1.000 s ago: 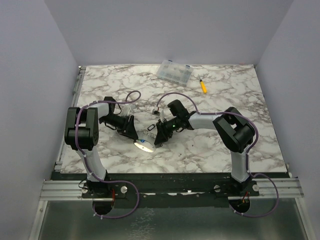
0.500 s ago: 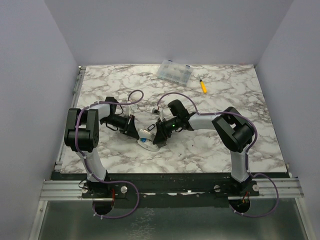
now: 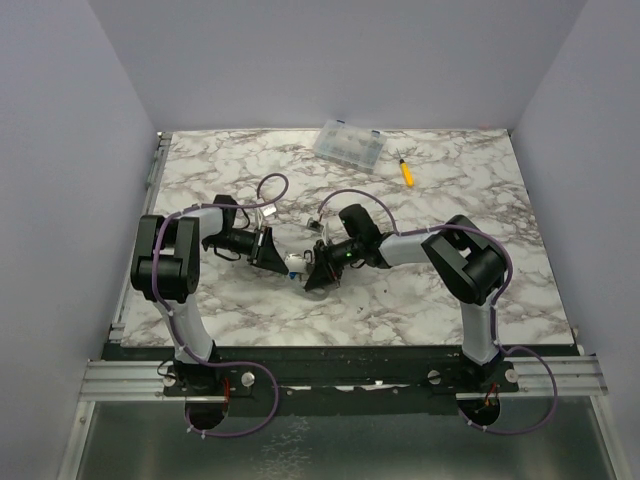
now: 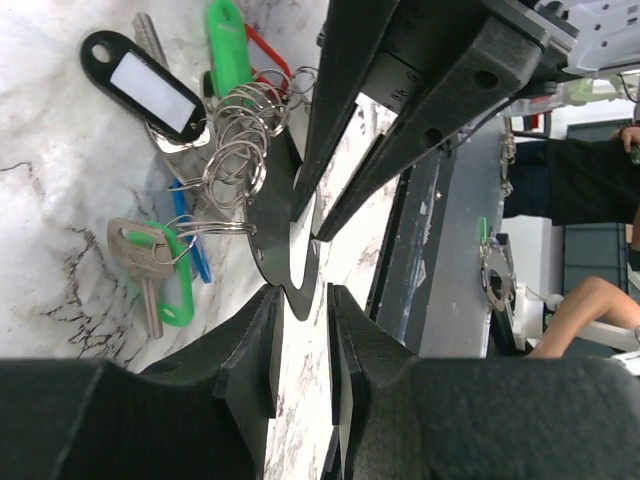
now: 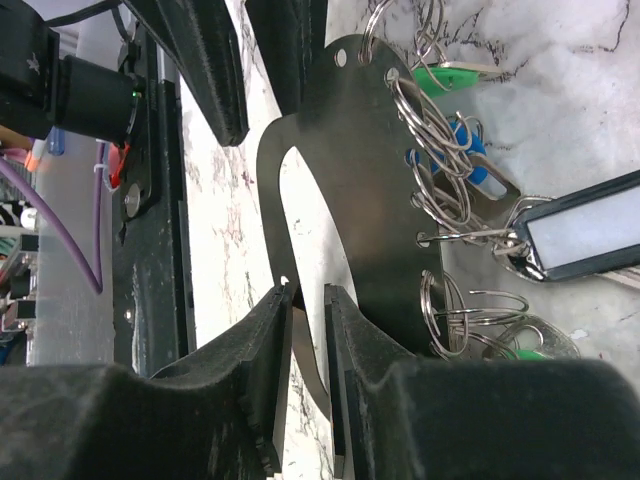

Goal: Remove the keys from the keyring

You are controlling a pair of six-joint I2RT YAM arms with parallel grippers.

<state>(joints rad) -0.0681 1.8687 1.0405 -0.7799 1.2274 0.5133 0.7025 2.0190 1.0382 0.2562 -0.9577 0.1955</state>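
The keyring [image 5: 340,180] is a flat dark-grey D-shaped plate with split rings through its holes. It also shows in the left wrist view [image 4: 272,225] and between the arms in the top view [image 3: 298,264]. The keys hang from the rings: green tags [image 4: 227,40], a blue one [image 5: 470,160], a silver key [image 4: 145,270] and a black tag with a white label [image 4: 150,80]. My right gripper [image 5: 307,300] is part open around the keyring's thin hook arm. My left gripper [image 4: 300,300] stands narrowly open, with the keyring's tip at its fingertips.
A clear compartment box [image 3: 348,143] sits at the back of the marble table [image 3: 430,300]. A small yellow tool [image 3: 406,172] lies to its right. The two grippers face each other closely; the right arm's fingers [image 4: 400,110] fill the left wrist view.
The keyring has moved from lying flat nearer the front to tipped up, farther back between the grippers. The left gripper has moved slightly back and closer to the right one.
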